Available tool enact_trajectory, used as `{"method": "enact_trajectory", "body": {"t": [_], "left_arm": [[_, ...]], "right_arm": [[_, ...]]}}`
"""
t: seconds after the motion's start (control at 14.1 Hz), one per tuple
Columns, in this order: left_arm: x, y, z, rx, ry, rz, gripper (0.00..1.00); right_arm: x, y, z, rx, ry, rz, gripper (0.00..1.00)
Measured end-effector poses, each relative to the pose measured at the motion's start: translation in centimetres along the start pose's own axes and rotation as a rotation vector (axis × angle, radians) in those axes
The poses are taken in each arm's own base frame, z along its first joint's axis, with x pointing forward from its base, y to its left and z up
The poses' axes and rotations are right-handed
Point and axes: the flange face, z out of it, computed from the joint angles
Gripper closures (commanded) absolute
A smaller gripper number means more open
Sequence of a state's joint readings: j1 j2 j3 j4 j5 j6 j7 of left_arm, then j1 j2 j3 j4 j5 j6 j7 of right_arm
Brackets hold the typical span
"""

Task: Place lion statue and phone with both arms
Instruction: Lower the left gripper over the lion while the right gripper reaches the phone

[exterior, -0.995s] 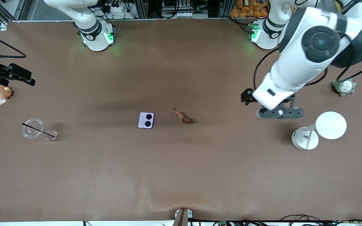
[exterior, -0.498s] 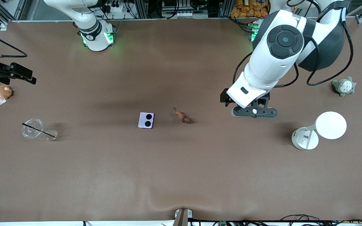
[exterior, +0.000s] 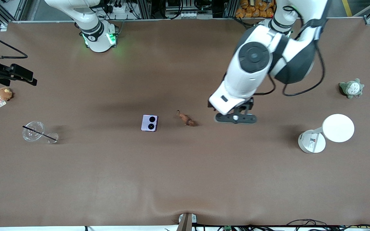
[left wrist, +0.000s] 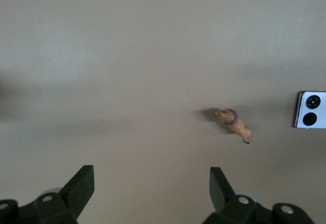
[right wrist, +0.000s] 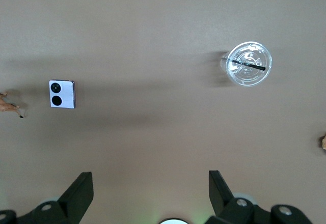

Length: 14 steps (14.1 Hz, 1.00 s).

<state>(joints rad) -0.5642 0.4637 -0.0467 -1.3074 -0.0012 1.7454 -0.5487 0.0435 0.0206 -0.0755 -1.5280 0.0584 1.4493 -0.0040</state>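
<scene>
The lion statue [exterior: 187, 119], a tiny orange-brown figurine, lies near the middle of the brown table. The lilac phone [exterior: 149, 123] rests beside it toward the right arm's end, its two black camera circles facing up. My left gripper [exterior: 235, 118] hovers over bare table beside the lion, toward the left arm's end, open and empty. The left wrist view shows the lion [left wrist: 234, 123] and phone [left wrist: 309, 110] ahead of the left gripper [left wrist: 151, 180]. My right gripper [right wrist: 151, 183] is open and empty, held high, at the left edge of the front view; its wrist view shows the phone [right wrist: 62, 93].
A clear cup with a black straw [exterior: 34, 131] and a round brown plush [exterior: 4, 94] sit at the right arm's end. A white round stand [exterior: 328, 132] and a grey-green plush [exterior: 351, 88] sit at the left arm's end. My black right gripper [exterior: 11, 75] overhangs the table edge.
The left arm has swung from beside the white stand toward the middle of the table, bringing its open gripper close to the lion. Lion, phone and right arm have not moved.
</scene>
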Motion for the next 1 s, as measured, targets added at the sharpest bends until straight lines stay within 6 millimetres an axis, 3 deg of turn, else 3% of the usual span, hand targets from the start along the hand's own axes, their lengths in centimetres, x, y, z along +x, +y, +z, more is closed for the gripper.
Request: {"method": "enact_trajectory", "body": {"t": [0.28, 0.57, 0.78, 1.0], "left_arm": [[-1.3, 5.4, 4.4, -0.007, 0.008, -0.048, 0.00], [-4.0, 11.6, 12.1, 0.019, -0.022, -0.195, 0.00], [-4.4, 12.9, 16.5, 0.037, -0.036, -0.302, 0.00], [-4.1, 13.5, 18.8, 0.017, -0.019, -0.410, 0.00]], "right_arm": [[1.0, 0.2, 0.8, -0.001, 0.013, 0.004, 0.00], [2.2, 0.3, 1.9, -0.003, 0.017, 0.007, 0.00], [2.3, 0.2, 2.0, -0.003, 0.016, 0.006, 0.00], [3.2, 0.0, 3.1, -0.004, 0.006, 0.004, 0.00]]}}
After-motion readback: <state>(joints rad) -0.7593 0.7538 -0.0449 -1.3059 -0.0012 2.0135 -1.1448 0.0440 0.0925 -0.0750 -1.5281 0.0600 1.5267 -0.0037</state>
